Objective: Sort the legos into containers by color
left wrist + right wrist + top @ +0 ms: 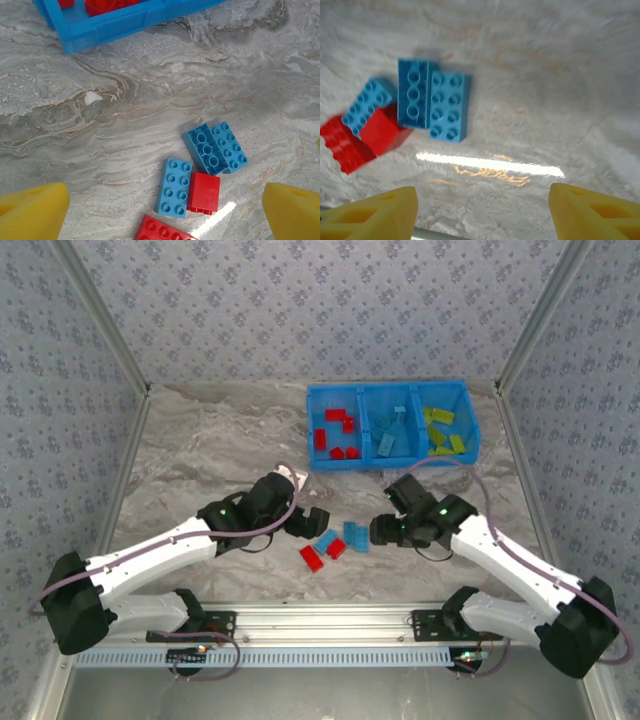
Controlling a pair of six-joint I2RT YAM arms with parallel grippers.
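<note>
Your left claw (164, 209) and your right claw (482, 211) are both open and hold nothing, with loose red and blue legos (355, 533) between them mid-frame.

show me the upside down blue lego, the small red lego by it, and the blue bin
upside-down blue lego (204, 150), left wrist view, hollow underside
small red lego (204, 191), left wrist view, flat upper face
blue bin (120, 25), left wrist view, near wall
</note>
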